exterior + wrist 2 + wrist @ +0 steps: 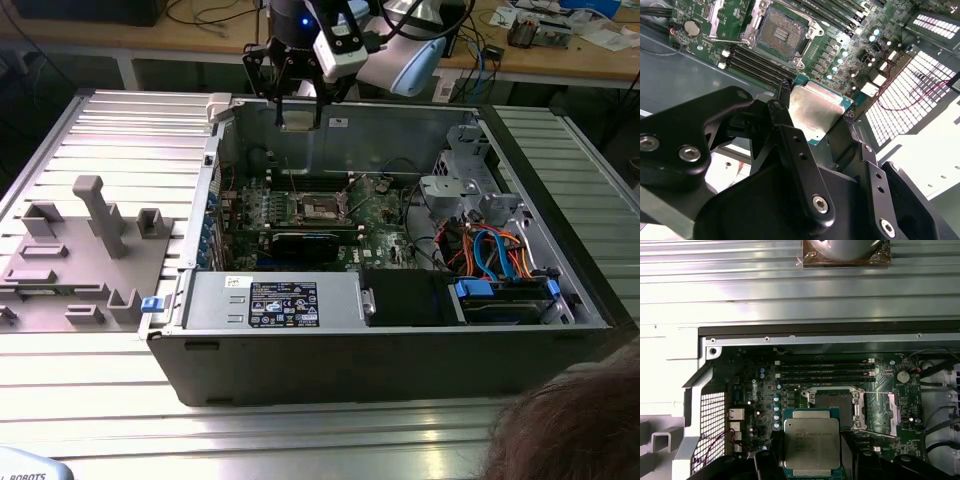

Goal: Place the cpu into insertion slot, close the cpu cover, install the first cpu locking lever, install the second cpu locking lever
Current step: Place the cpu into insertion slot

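Closed on the cpu (811, 442) at the end effector (817, 107), with black fingers (781, 112) pinching two opposite edges of the small square chip. Silver-grey metal top facing the cameras in both wrist views, edged in green.

In the exterior view, hanging high over the far wall of the open computer case (350, 350), well apart from the motherboard below.

Down on the green board, the insertion slot (781, 34): square, silver-rimmed, dark contact field exposed, not yet reached by the chip. Just beside it, the cpu cover (892, 415), swung open and lying clear of the socket, with thin wire locking levers (875, 393) standing free next to it.

Along one side of the slot, a row of narrow black memory slots (825, 372). Near the cover, a round coin cell (903, 376).

Nearer the exterior camera, a long black expansion card (300, 243) and a labelled grey power supply (275, 300). Toward the exterior view's right, blue and orange cables (495, 250).

Under the case, a ribbed aluminium bench (90, 400). On it, at the exterior view's left, a grey fixture plate (45, 300) with upright pegs. In the lower corner at the exterior view's right, the top of a person's head (570, 430).
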### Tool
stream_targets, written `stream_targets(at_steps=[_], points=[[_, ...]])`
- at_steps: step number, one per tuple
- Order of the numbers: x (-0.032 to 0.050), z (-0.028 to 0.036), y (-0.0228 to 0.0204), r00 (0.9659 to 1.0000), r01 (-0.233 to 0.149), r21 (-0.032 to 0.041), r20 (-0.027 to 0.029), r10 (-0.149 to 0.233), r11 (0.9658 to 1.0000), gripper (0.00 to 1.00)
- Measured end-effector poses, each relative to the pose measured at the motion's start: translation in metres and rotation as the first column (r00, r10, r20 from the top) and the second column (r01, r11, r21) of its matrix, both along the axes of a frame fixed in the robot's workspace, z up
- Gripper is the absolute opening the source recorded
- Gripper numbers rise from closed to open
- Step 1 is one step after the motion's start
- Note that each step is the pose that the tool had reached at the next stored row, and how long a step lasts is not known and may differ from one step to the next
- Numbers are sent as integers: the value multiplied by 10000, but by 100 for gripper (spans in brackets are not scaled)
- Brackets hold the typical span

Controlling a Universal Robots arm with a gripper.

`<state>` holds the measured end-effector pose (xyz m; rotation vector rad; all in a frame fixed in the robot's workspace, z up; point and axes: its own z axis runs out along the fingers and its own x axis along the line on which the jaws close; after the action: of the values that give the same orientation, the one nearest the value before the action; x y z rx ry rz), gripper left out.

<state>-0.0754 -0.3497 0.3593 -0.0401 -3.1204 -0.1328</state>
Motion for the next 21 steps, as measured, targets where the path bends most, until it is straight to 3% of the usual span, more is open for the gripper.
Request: stream_targets(at_steps=[21], points=[[-29,-33,0,10000,0,-1,0,0,10000,54]])
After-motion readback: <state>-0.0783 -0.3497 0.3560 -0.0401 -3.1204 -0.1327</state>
